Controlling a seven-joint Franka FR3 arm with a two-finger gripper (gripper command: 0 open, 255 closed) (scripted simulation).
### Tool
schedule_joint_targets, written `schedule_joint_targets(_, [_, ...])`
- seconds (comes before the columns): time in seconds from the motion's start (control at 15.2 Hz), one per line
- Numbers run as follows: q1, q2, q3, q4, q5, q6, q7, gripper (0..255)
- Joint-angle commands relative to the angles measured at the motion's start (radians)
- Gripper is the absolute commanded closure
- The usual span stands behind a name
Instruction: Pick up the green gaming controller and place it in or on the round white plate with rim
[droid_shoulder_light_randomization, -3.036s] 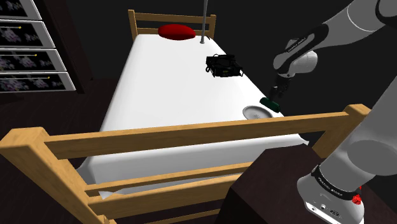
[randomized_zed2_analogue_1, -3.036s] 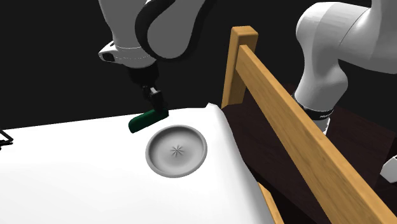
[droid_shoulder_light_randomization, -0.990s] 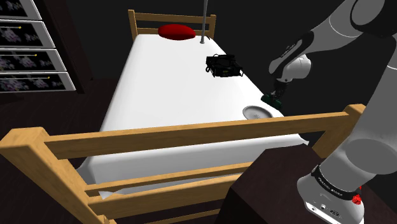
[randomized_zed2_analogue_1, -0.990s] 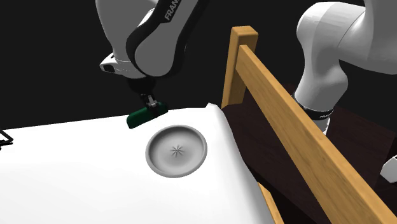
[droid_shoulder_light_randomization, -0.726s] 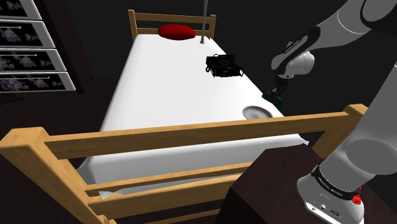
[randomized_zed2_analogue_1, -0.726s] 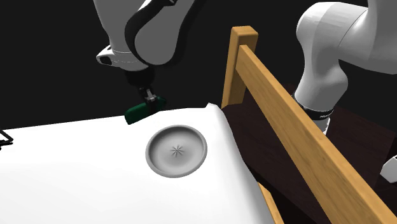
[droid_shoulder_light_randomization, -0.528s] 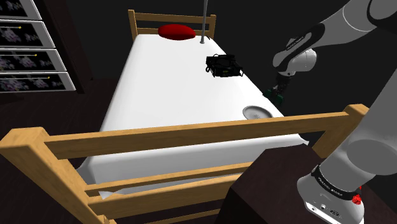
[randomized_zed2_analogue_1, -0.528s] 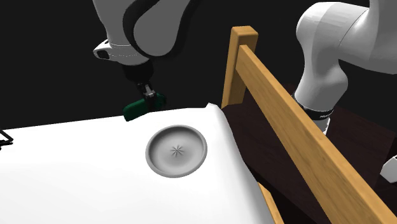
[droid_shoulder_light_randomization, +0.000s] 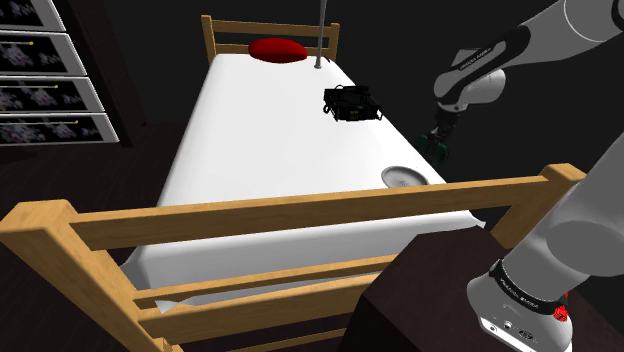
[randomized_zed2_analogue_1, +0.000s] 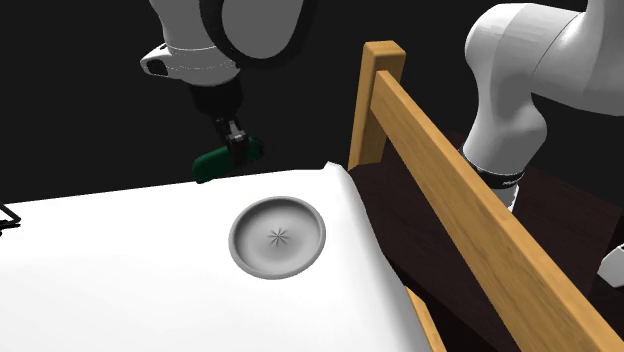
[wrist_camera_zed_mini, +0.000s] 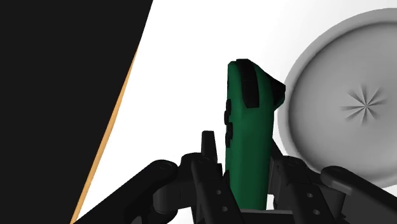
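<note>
The green gaming controller (wrist_camera_zed_mini: 248, 127) is clasped between my black fingers (wrist_camera_zed_mini: 208, 181), one end sticking out past them. In the second exterior view my gripper (randomized_zed2_analogue_1: 240, 146) is shut on the controller (randomized_zed2_analogue_1: 213, 164) and holds it in the air over the bed's far edge, behind the round grey-white rimmed plate (randomized_zed2_analogue_1: 277, 236). In the shoulder view the gripper (droid_shoulder_light_randomization: 437, 141) holds the controller (droid_shoulder_light_randomization: 436, 151) above and just to the right of the plate (droid_shoulder_light_randomization: 404, 176), which lies flat on the white bed near its right edge. From the wrist the plate (wrist_camera_zed_mini: 356, 108) lies beside the controller's tip.
A black boxy object (droid_shoulder_light_randomization: 352, 103) sits further up the bed, a red cushion (droid_shoulder_light_randomization: 277, 49) by the headboard and a grey pole (droid_shoulder_light_randomization: 322, 35) to the right of it. A wooden footboard (droid_shoulder_light_randomization: 300, 205) crosses the foreground; its rail (randomized_zed2_analogue_1: 460, 190) runs beside the plate. A chest of drawers with patterned fronts stands at left.
The gripper, still shut on the controller, has risen and drifted towards the second exterior view's left, a little further from the plate. The plate has not moved.
</note>
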Motion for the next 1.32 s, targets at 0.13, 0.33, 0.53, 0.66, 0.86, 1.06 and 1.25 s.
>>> schedule_joint_targets(0.13, [0.043, -0.099, 0.037, -0.098, -0.079, 0.007, 0.14, 255])
schedule_joint_targets(0.33, [0.068, -0.165, 0.081, -0.165, -0.122, 0.008, 0.244, 255])
schedule_joint_targets(0.53, [0.096, -0.227, 0.138, -0.228, -0.151, 0.005, 0.354, 255])
schedule_joint_targets(0.66, [0.098, -0.202, 0.135, -0.237, -0.142, 0.037, 0.348, 255])
schedule_joint_targets(0.86, [0.102, -0.162, 0.129, -0.248, -0.126, 0.087, 0.337, 255])
schedule_joint_targets(1.06, [0.106, -0.119, 0.125, -0.257, -0.106, 0.136, 0.323, 255])
schedule_joint_targets(1.25, [0.11, -0.073, 0.122, -0.264, -0.079, 0.186, 0.306, 255])
